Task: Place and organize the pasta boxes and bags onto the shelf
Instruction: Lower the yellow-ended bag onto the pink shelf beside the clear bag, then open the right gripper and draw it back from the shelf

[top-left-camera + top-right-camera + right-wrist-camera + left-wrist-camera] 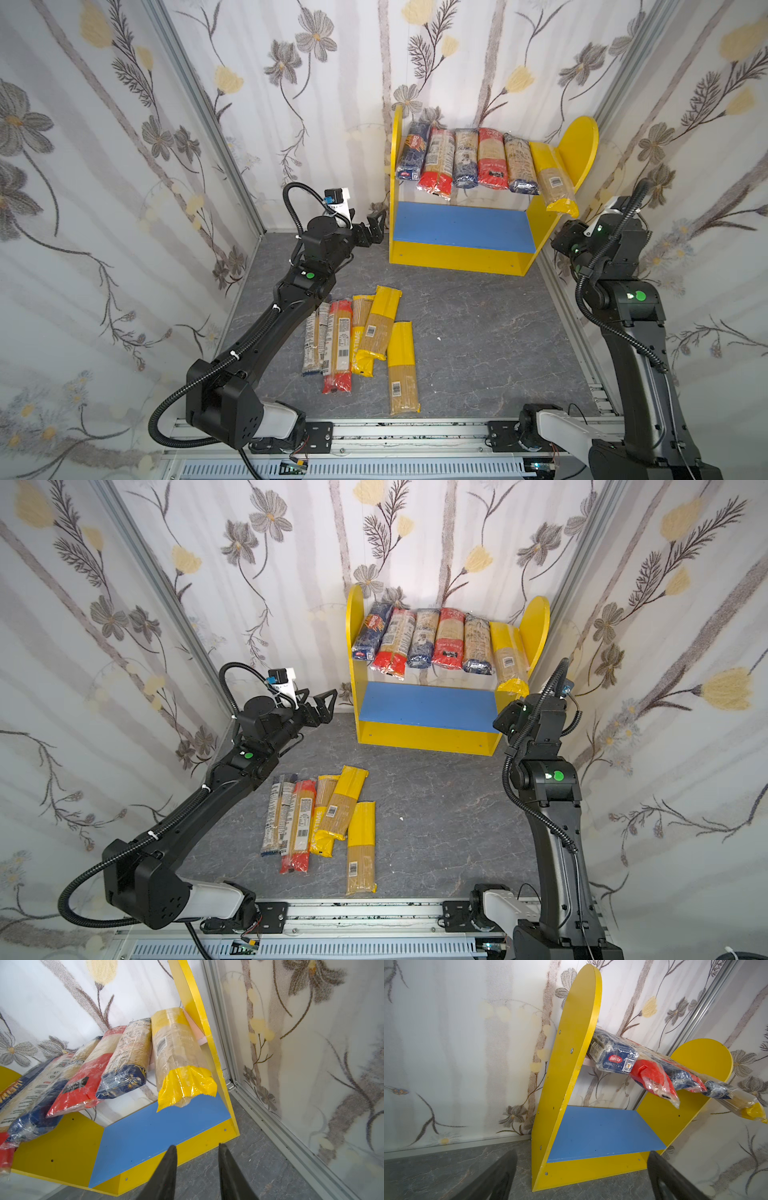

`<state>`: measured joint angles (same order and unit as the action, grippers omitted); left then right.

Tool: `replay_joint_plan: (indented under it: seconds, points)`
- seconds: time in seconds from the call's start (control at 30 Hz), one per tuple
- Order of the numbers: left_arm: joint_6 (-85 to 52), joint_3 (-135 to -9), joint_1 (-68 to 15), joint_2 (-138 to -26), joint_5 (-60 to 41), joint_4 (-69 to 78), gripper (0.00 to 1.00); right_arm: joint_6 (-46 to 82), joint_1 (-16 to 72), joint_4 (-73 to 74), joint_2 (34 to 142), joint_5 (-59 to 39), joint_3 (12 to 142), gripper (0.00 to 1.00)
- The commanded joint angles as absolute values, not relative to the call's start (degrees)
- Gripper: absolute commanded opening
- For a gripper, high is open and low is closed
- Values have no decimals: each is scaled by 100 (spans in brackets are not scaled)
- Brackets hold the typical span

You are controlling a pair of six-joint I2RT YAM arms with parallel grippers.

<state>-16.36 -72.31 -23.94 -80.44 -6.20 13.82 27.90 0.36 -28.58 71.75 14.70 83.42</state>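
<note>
The shelf (457, 255) (424, 739) stands at the back right against the wall. Several pasta packets lie side by side on its upper board, from a blue Barilla one (411, 151) (614, 1059) to a yellow-ended one (552, 178) (182, 1064) that overhangs the front by the right side panel. The blue lower board (461, 226) is bare. Several more packets (361, 340) (328, 816) lie on the grey floor. My left gripper (374, 226) (582, 1152) hangs open just left of the shelf. My right gripper (197, 1146) is at the shelf's right front corner, its jaws narrowly apart and holding nothing.
Flowered curtain walls enclose the cell on three sides, with a metal frame post (270, 1115) close to the right of the shelf. The rail with both arm bases (374, 432) runs along the front edge. A small white speck (439, 338) lies on the floor.
</note>
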Motion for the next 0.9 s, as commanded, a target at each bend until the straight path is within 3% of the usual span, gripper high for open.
replay_joint_plan:
  seconds: [0.0, 0.07, 0.2, 0.33, 0.4, 0.87]
  points:
    - [-1629, -7371, -2399, -8142, -824, 1485, 99, 3393, -145, -1817, 7062, 1091, 8024, 39]
    - [-1609, -7374, -2400, -8214, -870, 1485, 100, 3651, -360, -1425, 6977, 717, 7728, 47]
    - [-1524, -7617, -2400, -8355, -870, 1485, 100, 4326, -770, -718, 6848, 55, 7159, 74]
    - [-1424, -7750, -2378, -8507, -851, 1485, 100, 5011, -1140, 193, 6803, -725, 6655, 78]
    - [-1409, -7808, -2373, -8573, -861, 1485, 100, 5403, -1259, 637, 6809, -1071, 6434, 97]
    - [-1375, -7963, -2343, -8793, -835, 1485, 100, 7463, -1597, 3136, 7192, -2126, 5581, 100]
